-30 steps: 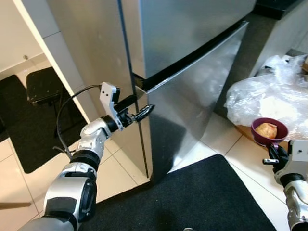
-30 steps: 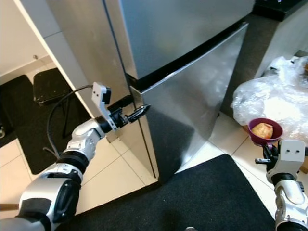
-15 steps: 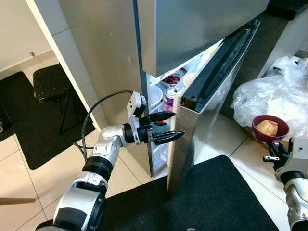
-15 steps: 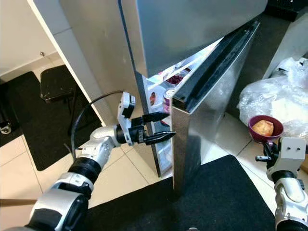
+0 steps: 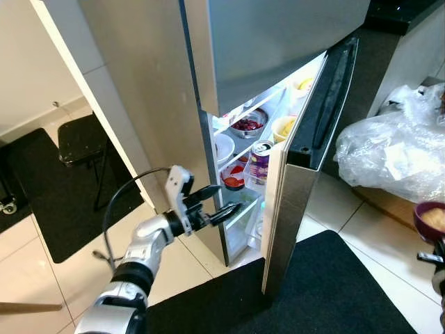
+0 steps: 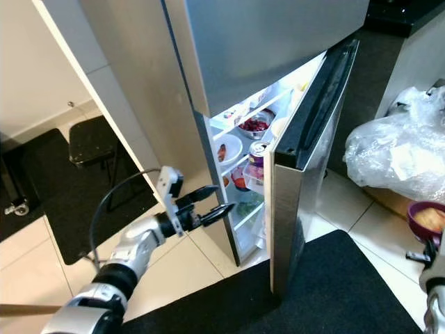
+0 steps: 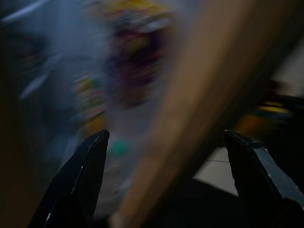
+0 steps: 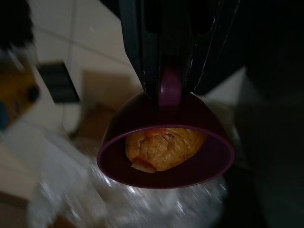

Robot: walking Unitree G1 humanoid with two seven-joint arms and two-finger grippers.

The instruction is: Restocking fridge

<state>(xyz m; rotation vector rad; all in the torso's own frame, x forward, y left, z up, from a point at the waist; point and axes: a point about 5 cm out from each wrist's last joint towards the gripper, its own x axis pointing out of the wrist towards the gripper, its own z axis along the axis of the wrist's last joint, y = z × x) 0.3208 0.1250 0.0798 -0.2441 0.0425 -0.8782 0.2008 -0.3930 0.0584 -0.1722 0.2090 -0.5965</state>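
Bowl (image 8: 166, 152): rigid, light, handle pinched in my right gripper (image 8: 169, 88); keep level. Left gripper (image 5: 214, 204) spread wide, empty, beside fridge (image 5: 278, 42).

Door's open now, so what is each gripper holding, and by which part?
Right gripper pinches the purple bowl by its handle, food inside. Left gripper is open and holds nothing, beside the fridge door.
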